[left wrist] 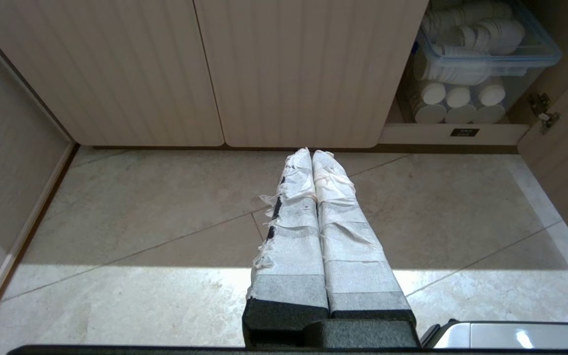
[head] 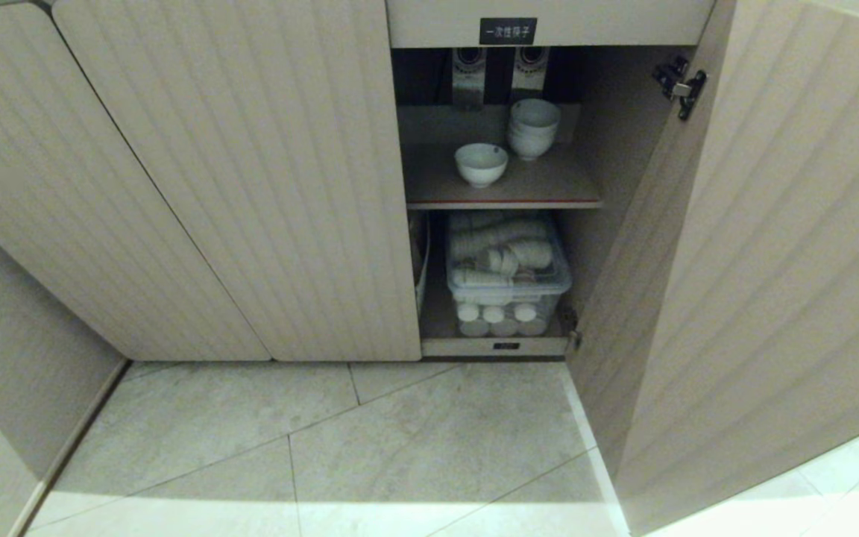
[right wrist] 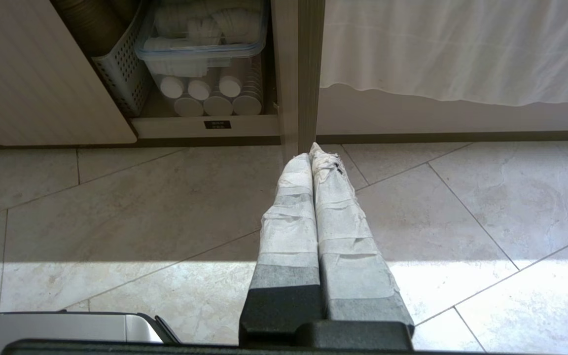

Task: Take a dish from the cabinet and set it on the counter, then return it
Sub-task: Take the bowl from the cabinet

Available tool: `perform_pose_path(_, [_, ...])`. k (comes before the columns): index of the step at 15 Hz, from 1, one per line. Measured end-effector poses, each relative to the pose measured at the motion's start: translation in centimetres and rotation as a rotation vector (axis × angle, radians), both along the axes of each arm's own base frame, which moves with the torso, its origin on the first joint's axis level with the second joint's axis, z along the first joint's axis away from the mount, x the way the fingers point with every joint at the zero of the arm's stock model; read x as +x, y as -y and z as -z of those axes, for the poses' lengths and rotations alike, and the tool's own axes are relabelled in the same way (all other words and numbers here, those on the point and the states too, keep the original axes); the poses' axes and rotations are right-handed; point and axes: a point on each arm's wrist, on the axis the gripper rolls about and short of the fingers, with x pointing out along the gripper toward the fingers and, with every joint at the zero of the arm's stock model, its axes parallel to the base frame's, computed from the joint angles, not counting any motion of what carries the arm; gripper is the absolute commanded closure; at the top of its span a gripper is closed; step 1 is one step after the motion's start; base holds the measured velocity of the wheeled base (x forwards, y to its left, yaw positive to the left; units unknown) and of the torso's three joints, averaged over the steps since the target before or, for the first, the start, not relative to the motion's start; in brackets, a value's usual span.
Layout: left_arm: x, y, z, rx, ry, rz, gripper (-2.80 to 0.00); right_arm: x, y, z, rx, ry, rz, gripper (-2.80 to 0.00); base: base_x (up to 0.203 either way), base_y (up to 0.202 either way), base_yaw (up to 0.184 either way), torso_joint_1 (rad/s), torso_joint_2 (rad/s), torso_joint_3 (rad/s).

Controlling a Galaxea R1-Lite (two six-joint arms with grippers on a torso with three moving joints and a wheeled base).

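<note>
white glazed ceramic, the dish (head: 481,163) on the cabinet (head: 250,186) shelf looks light, slippery, breakable, best pinched at its rim; both end effectors closed, empty.

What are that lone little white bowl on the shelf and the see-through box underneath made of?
The white bowl looks like glazed ceramic: smooth, plain white, faintly shiny, with a narrow foot. The clear storage box looks like transparent plastic, its white contents showing through the walls, with a bluish rim.
</note>
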Motion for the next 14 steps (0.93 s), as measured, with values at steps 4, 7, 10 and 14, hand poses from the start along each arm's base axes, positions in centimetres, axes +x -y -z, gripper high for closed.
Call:
perform_pose_path(4, [0.0, 0.0, 0.0, 0.0, 0.0, 0.0, 0.0, 0.0, 0.0, 0.0, 0.0, 0.0, -0.001, 0.0, 0.0, 0.0, 0.0, 0.0, 0.0, 0.0])
perform_pose_path(7, [0.0, 0.0, 0.0, 0.0, 0.0, 0.0, 0.0, 0.0, 0.0, 0.0, 0.0, 0.0, 0.0, 0.0, 0.0, 0.0, 0.0, 0.0, 0.0, 0.0])
perform_pose_path(10, [0.0, 0.0, 0.0, 0.0, 0.0, 0.0, 0.0, 0.0, 0.0, 0.0, 0.0, 0.0, 0.0, 0.0, 0.0, 0.0, 0.0, 0.0, 0.0, 0.0])
perform_pose_path(14, [0.0, 0.0, 0.0, 0.0, 0.0, 0.0, 0.0, 0.0, 0.0, 0.0, 0.0, 0.0, 0.0, 0.0, 0.0, 0.0, 0.0, 0.0, 0.0, 0.0])
